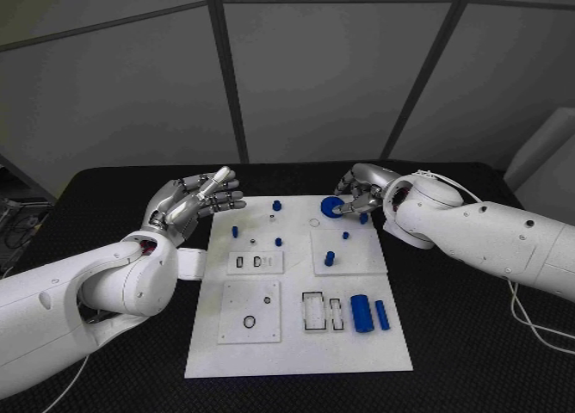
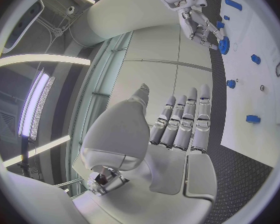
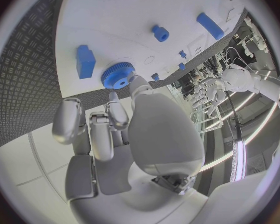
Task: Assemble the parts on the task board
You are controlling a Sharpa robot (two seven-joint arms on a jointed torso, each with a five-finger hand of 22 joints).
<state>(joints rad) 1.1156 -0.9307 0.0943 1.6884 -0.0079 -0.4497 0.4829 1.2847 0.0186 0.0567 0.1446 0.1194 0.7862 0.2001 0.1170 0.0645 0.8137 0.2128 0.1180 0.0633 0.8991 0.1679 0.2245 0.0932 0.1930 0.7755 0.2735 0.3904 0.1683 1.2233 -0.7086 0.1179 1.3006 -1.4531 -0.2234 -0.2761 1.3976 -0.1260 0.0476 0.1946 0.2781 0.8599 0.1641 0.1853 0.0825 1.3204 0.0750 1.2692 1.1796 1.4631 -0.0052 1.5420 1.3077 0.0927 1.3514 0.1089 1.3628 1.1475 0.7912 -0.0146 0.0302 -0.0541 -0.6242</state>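
My right hand [image 1: 360,196] reaches for a blue gear [image 1: 332,206] over the far edge of the white board [image 1: 299,344], its fingertips hiding part of the gear. My left hand [image 1: 194,202] hovers left of the board, fingers apart, holding nothing.
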